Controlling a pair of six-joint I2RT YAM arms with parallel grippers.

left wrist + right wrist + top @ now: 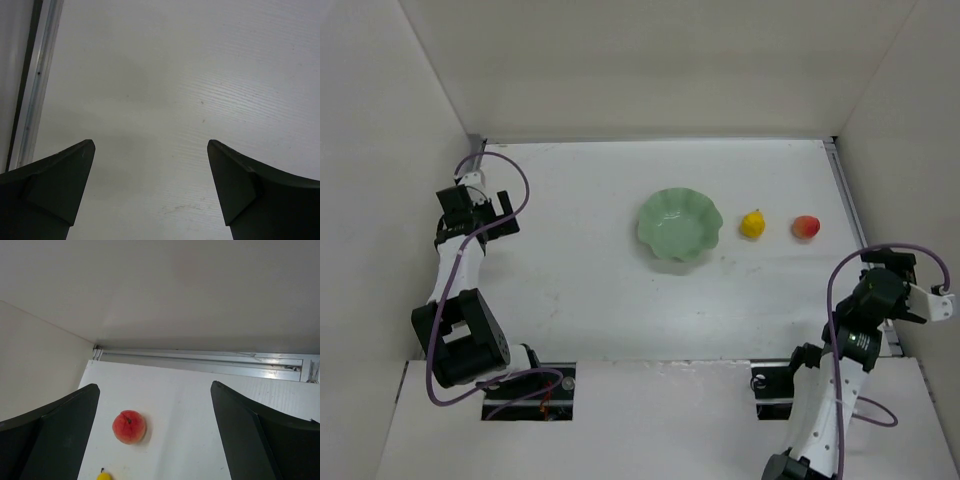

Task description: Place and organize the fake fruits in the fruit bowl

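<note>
The pale green scalloped bowl sits empty on the white table, right of centre. The yellow pear-like fruit lies just right of it, and the red-orange peach-like fruit lies further right. In the right wrist view the peach lies ahead between my fingers and the pear's top shows at the bottom edge. My right gripper is open and empty, near the right edge, short of the peach. My left gripper is open and empty at the far left, over bare table.
White walls enclose the table on three sides. A metal rail runs along the table's edge beyond the peach, and another rail runs beside the left gripper. Cables loop from both arms.
</note>
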